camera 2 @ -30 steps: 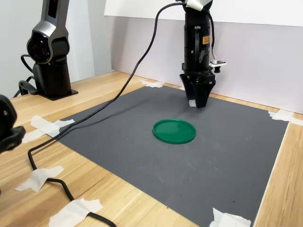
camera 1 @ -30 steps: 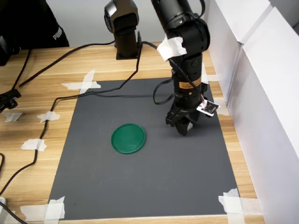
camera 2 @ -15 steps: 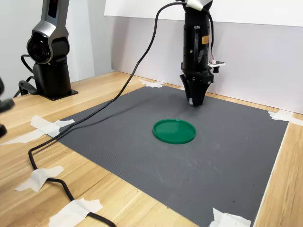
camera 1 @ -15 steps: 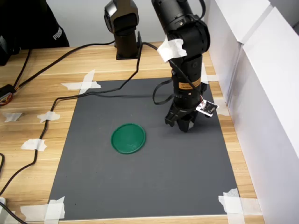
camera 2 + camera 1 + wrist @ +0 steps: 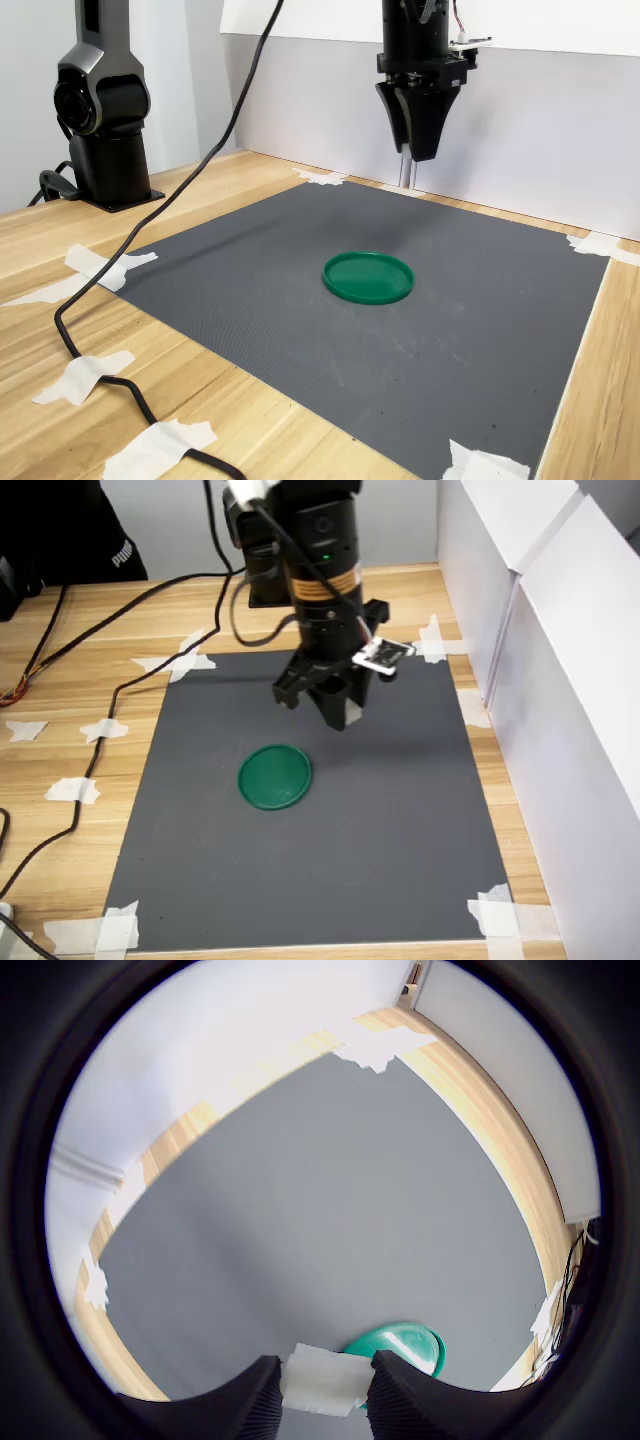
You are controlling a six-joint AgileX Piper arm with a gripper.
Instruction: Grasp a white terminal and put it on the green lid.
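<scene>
My gripper (image 5: 338, 716) hangs well above the dark grey mat (image 5: 400, 810), shut on the white terminal (image 5: 325, 1378), a small white block pinched between its two black fingers (image 5: 250, 1400). A bit of that white terminal (image 5: 352, 712) shows at the fingertips in the first exterior view. The green lid (image 5: 275, 776) lies flat on the mat, a little toward the first exterior view's left and nearer the front than the gripper. In the second exterior view the gripper (image 5: 420, 150) is high above and behind the green lid (image 5: 368, 277). The wrist view shows the green lid (image 5: 405, 1343) just past the terminal.
My black arm base (image 5: 265, 540) stands behind the mat, and its black cable (image 5: 120, 695) runs over the wooden table. White tape pieces (image 5: 180, 658) hold the mat's corners. White walls (image 5: 560, 680) close off the first exterior view's right. A person's dark sleeve (image 5: 70, 530) is at the back left.
The gripper rose off the mat with the terminal in it and swung toward the first exterior view's left, closer to the green lid. The lid stayed still.
</scene>
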